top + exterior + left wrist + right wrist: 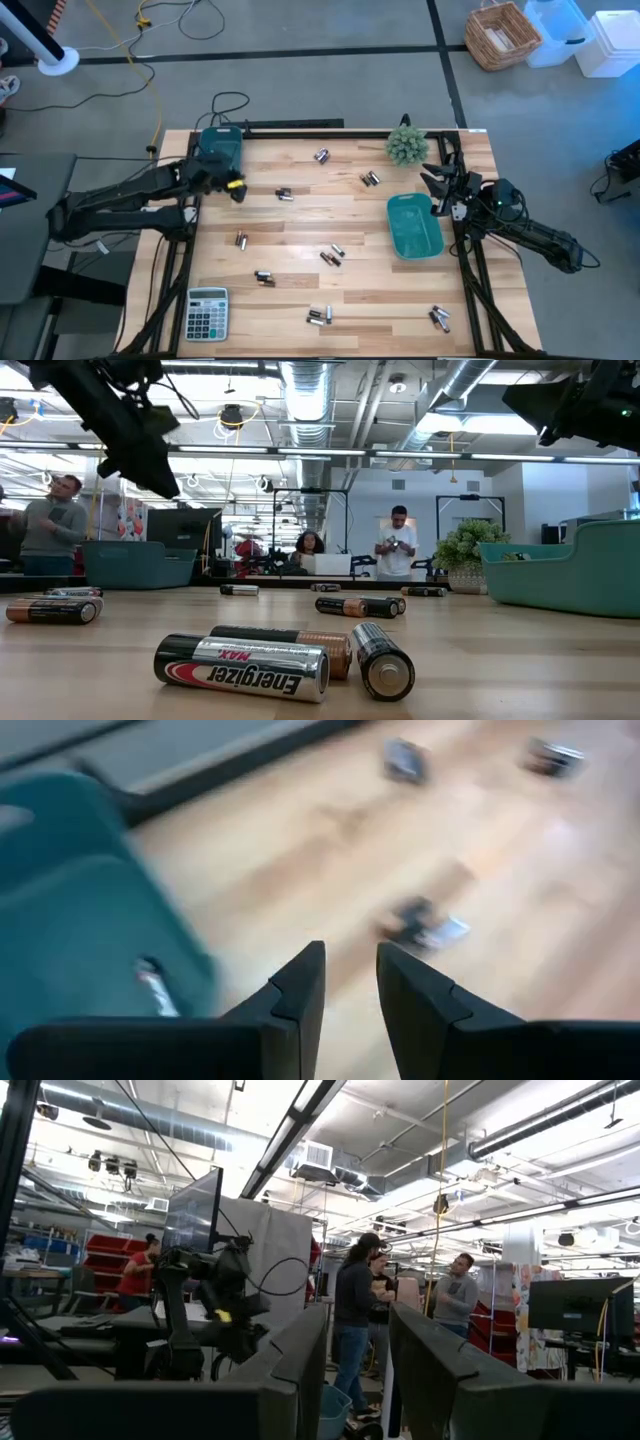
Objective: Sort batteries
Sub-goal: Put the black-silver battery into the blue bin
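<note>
Small silver and dark batteries lie scattered over the wooden table, among them a pair (284, 194) near the left and three close to the low camera (245, 665). My left gripper (238, 190) (350, 960) hangs open above the table beside the left teal bin (220, 150), with nothing between its fingers. One battery (150, 985) lies inside that bin. My right gripper (436, 184) (355, 1330) stands open at the table's right edge, beside the right teal bin (413, 225), pointing up into the room.
A grey calculator (207, 312) lies at the near left corner. A small green plant (406, 145) stands at the far right. More batteries lie at the near edge (319, 316) and near right (440, 318). People stand in the room beyond the table.
</note>
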`<act>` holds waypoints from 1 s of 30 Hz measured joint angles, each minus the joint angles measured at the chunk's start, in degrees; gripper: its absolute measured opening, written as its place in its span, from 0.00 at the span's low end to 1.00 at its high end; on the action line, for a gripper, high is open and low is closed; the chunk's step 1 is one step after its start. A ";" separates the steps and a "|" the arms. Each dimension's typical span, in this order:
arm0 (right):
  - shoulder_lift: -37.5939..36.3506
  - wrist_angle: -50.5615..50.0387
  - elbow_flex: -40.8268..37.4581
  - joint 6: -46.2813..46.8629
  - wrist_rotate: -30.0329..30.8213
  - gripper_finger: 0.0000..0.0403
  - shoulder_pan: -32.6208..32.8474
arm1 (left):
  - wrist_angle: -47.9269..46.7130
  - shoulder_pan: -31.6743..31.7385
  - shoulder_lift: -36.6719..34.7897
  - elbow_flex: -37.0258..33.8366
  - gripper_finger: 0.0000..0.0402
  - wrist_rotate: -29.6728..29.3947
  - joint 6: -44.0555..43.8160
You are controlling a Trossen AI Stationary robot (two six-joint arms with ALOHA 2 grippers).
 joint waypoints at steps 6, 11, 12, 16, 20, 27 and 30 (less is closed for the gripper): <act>-0.02 0.00 0.00 0.00 0.00 0.32 0.02 | -5.21 -9.88 0.55 -0.02 0.22 2.67 -4.42; -0.01 0.02 -0.01 0.00 0.00 0.32 0.02 | -9.81 -18.45 1.70 -0.04 0.22 4.16 -15.34; -0.01 0.02 0.00 0.00 0.00 0.32 0.02 | -10.62 -20.32 2.05 -0.04 0.22 4.29 -17.68; -0.01 0.13 -0.02 0.02 0.00 0.32 0.02 | -11.43 -27.15 3.83 -0.04 0.22 4.33 -25.00; 0.00 0.19 -0.01 0.03 0.00 0.32 0.02 | -11.41 -32.90 6.65 -0.04 0.22 4.28 -30.54; -0.02 0.98 0.00 1.48 0.00 0.32 0.10 | -11.23 -40.96 13.49 -0.44 0.22 4.02 -39.56; -0.01 0.85 0.00 1.51 0.00 0.32 0.54 | -11.16 -43.55 16.40 -0.44 0.22 3.95 -42.89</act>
